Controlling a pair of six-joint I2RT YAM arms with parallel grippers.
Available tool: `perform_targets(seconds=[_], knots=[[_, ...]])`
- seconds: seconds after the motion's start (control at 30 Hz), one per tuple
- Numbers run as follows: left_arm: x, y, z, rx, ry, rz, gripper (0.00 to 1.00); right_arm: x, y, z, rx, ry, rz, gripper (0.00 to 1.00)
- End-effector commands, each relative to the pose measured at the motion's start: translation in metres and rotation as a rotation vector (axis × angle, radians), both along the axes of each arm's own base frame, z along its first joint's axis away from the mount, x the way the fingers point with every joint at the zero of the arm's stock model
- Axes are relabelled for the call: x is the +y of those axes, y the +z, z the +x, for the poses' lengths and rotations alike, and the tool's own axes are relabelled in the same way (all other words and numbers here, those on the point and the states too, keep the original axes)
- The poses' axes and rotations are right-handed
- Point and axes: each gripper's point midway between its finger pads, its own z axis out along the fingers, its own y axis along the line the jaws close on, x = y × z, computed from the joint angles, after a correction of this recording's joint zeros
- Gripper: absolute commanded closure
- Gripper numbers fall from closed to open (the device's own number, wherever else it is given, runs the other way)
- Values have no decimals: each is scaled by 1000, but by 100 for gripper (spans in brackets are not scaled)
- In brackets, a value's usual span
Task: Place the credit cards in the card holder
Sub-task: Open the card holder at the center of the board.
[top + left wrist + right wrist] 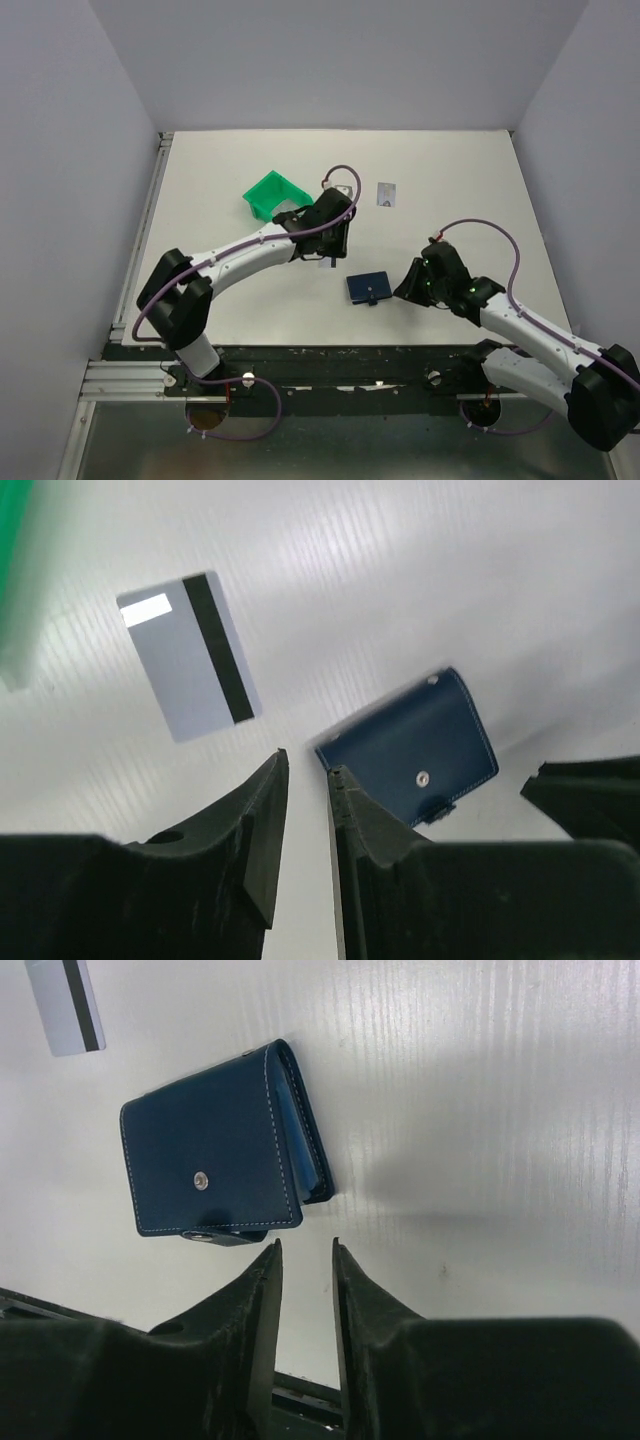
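Observation:
The navy card holder (368, 288) lies folded on the white table, with its stud up and its tab at one edge. It also shows in the left wrist view (410, 750) and the right wrist view (215, 1160). A grey card with a black stripe (190, 655) lies flat just beyond my left gripper (305, 760); it also shows in the right wrist view (65, 1005). A bluish-grey card (387, 194) lies farther back. My left gripper (333, 250) is narrowly open and empty. My right gripper (405, 285) is narrowly open and empty, right beside the holder (305, 1245).
A green plastic bin (275, 195) stands just behind my left gripper, and its edge shows in the left wrist view (15, 580). The table's near edge with a dark rail lies just below my right gripper (300, 1400). Grey walls enclose the table.

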Motion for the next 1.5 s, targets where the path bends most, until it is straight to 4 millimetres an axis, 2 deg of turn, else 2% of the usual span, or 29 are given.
perform_targets(seconds=[0.0,0.1,0.2,0.3,0.57,0.77,1.03,1.3,1.47], knots=[[-23,4,21,17,-100,31,63,-6,-14,-2,44,-71,-6,68],[-33,-2,27,71,-113,81,65,-7,-20,-7,81,-92,0,76],[-35,-17,27,124,-103,114,68,-5,-25,-11,104,-96,14,81],[-36,-32,18,200,-93,114,75,-1,-29,-13,122,-83,35,84],[-35,-62,-1,319,-82,120,97,10,-35,-11,139,-36,53,86],[-38,-77,-12,370,-93,127,98,12,-39,-8,146,-22,43,87],[-59,-94,-37,432,-150,130,98,10,-31,-5,117,-30,40,87],[-84,-92,-68,452,-200,98,98,-1,-21,-5,65,-36,0,86],[-91,-86,-77,452,-217,70,98,-3,-19,-6,53,-22,-5,85]])
